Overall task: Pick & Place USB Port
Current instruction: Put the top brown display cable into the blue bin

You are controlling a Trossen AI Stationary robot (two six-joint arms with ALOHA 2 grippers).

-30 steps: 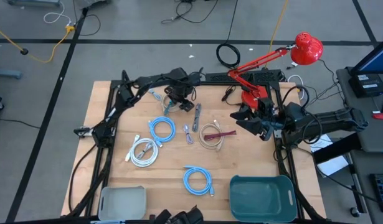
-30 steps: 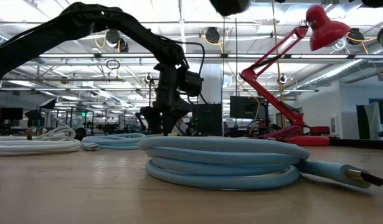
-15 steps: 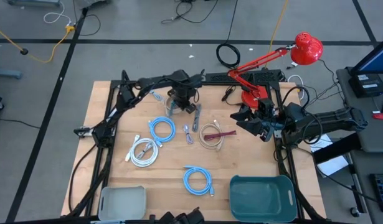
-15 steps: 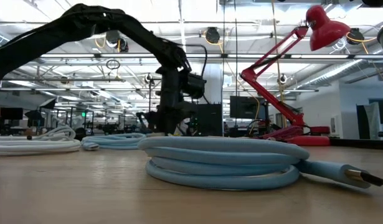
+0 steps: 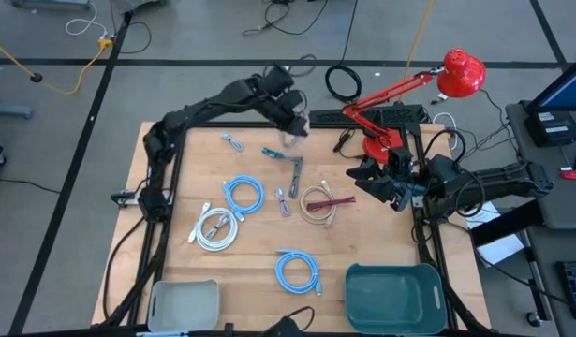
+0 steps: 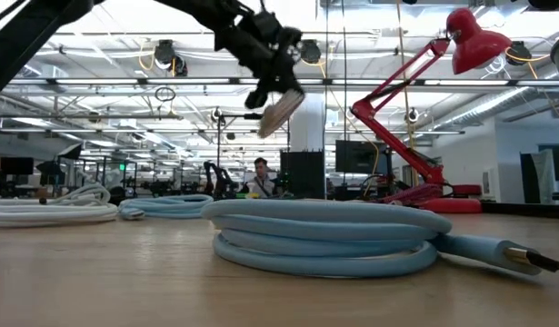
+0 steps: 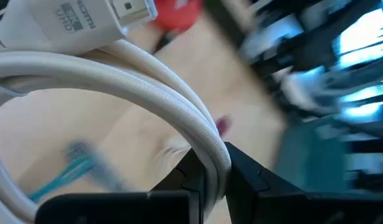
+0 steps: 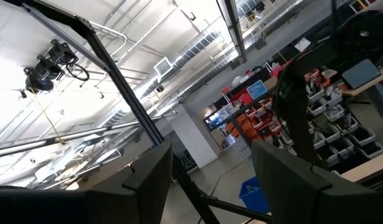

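Note:
My left gripper (image 5: 289, 114) is up over the table's far edge, shut on a small white coiled cable (image 5: 297, 129) with a flat plug (image 7: 126, 12). In the low view the coil (image 6: 280, 109) hangs high above the tabletop, under the gripper (image 6: 264, 71). My right gripper (image 5: 375, 184) rests open at the table's right side, its fingers (image 8: 147, 180) apart with nothing between them. No USB port can be made out. My left gripper pinches the coil's bundled strands (image 7: 211, 163) between its two fingers (image 7: 244, 180), which lie across the strands. Two strands show in the grip. The coil is lifted clear of the table and hangs tilted below the fingers, its plug end free.
On the table lie two light-blue cable coils (image 5: 243, 195) (image 5: 297, 271), a white coil (image 5: 215, 228), a beige coil (image 5: 317, 204) and short loose cables (image 5: 295, 173). A pale bin (image 5: 184, 304) and a teal bin (image 5: 395, 295) stand at the near edge. A red lamp (image 5: 386, 98) stands far right.
My left gripper has shut on the white coil, which lay on the table at the far middle. It has then risen and swung toward the far edge and a little right. The coil is now lifted clear of the table.

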